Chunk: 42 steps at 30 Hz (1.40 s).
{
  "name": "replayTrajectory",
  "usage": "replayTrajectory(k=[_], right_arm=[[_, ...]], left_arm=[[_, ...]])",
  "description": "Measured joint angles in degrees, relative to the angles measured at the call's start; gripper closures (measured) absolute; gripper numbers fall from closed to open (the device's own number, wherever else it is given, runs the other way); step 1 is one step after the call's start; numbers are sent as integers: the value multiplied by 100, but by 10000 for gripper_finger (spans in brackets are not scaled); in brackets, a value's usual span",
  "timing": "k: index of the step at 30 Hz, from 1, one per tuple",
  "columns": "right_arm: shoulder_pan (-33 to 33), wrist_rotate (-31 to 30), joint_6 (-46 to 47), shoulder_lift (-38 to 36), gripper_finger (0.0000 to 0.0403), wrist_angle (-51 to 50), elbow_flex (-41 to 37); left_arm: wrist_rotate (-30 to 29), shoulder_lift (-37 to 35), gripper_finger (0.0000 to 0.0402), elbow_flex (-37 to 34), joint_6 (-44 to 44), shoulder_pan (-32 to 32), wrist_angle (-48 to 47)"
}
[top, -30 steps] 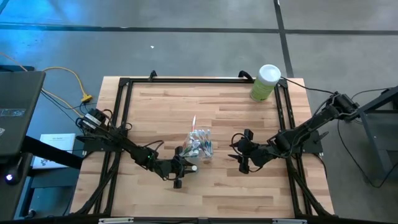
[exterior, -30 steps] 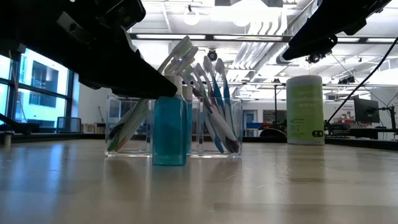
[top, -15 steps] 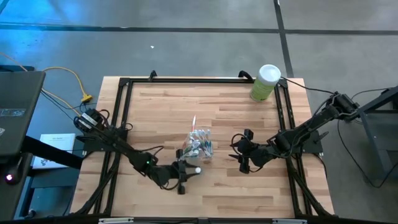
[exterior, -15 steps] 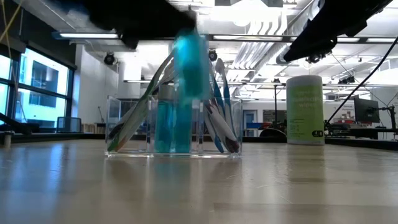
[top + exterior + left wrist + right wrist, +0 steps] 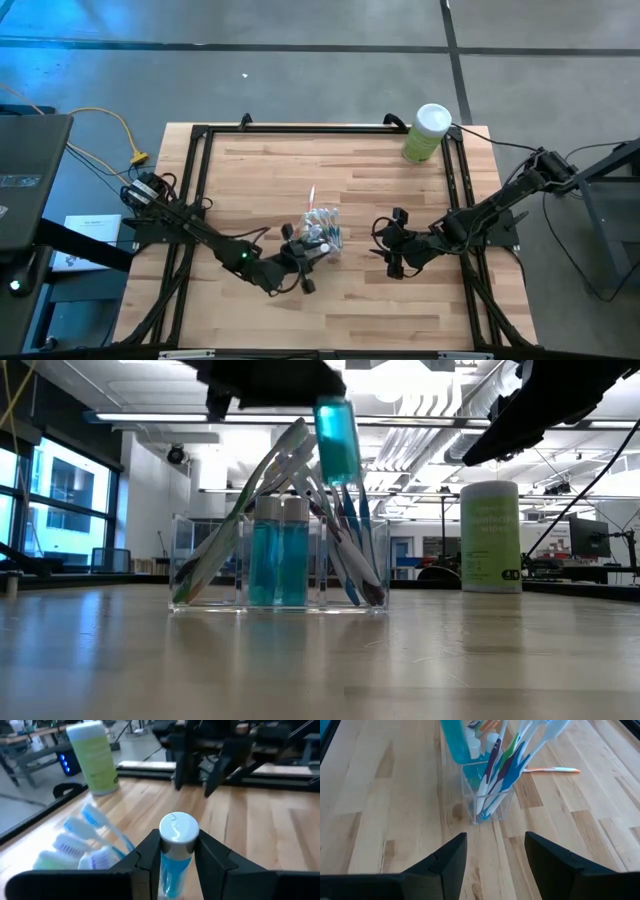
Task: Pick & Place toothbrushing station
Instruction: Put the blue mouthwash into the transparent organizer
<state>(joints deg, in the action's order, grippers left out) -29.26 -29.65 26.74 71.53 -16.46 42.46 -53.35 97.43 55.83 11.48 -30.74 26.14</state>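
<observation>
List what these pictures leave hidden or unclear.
- Low view: the left end effector is cut off by the top edge above the blue bottle.
- High view: toothbrushes in the clear holder are too small to count.
- Left wrist view: the bottle's sides are partly hidden by dark fingers.

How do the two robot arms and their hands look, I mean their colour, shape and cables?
Both arms are dark, nearly black, slim and jointed. The left arm has black cable loops near its base. The right arm carries a thin black cable along it. The left hand and the right hand each end in two broad, angular matte black fingers. No markings are visible on them.
</observation>
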Motion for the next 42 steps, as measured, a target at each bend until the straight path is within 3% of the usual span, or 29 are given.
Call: replayTrajectory(k=[21, 34, 42], right_arm=[[0, -20, -59, 0, 212, -5, 0], [0, -22, -111, -1, 212, -3, 0], [0, -22, -111, -2, 212, 12, 0]], left_arm=[[-494, 0, 318, 2, 361, -105, -916], [-534, -31, 318, 20, 439, -125, -955], [-720, -192, 318, 37, 1137, -131, -1230]])
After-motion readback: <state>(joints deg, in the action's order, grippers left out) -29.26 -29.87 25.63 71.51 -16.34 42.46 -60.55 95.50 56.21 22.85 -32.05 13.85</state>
